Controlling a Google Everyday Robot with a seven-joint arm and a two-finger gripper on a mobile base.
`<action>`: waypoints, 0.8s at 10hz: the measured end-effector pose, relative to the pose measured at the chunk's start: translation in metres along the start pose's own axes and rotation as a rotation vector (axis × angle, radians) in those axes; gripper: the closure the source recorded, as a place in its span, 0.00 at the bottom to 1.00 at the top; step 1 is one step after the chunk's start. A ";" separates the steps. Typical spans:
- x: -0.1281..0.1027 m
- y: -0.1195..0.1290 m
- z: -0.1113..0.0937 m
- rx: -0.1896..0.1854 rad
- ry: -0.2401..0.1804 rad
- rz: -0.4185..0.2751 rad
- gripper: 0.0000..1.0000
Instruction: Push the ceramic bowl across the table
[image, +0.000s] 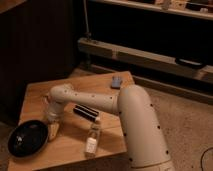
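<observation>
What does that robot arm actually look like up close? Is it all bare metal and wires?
No bare metal or loose cables show. The arm is a thick, rounded, cream-white shell dotted with small dark spots, narrowing through a bulbous joint toward the pale gripper, which sits low over the table beside the ceramic bowl.

I see the ceramic bowl (28, 138) at the table (35, 95) front-left corner. Gripper (52, 130) sits just right of it. Bottle (92, 139) lies further right, near the front edge; small device (116, 82) far back.
</observation>
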 end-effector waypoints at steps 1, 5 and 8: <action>0.004 0.001 -0.001 -0.002 -0.011 0.004 0.25; 0.005 0.004 0.008 0.019 -0.017 0.028 0.25; 0.008 0.013 0.014 0.036 -0.006 0.020 0.25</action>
